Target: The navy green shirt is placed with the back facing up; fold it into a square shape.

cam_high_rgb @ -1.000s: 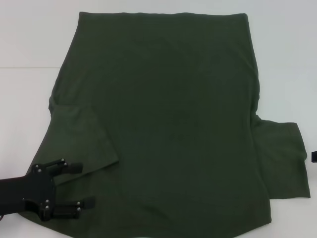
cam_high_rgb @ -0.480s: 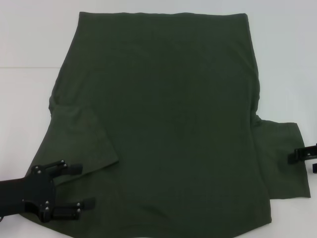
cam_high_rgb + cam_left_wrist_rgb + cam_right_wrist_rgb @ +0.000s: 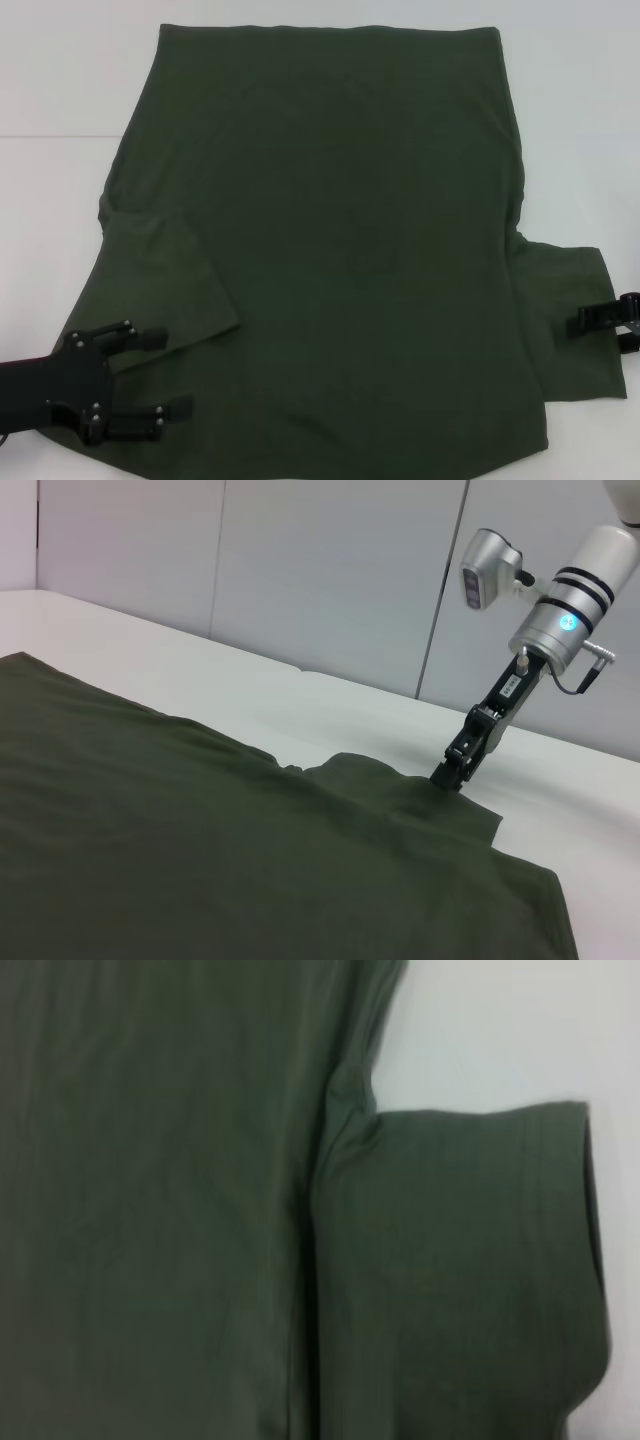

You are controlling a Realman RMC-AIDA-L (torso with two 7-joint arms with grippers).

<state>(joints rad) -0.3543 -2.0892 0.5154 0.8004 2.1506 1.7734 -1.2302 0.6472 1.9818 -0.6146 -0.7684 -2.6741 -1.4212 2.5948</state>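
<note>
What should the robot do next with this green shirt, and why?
Probably lower the right gripper onto the right sleeve and pinch it. That sleeve lies spread out flat on the table, while the left sleeve is already folded onto the shirt. The left gripper sits open near that folded sleeve.

Navy green shirt (image 3: 150,1210), sleeve (image 3: 460,1260) spread flat.

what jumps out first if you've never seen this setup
The navy green shirt fills most of the white table, spread flat, its left sleeve folded in over the body. The left claw sits open over the shirt's near left corner. The right claw reaches in over the outspread right sleeve.
</note>
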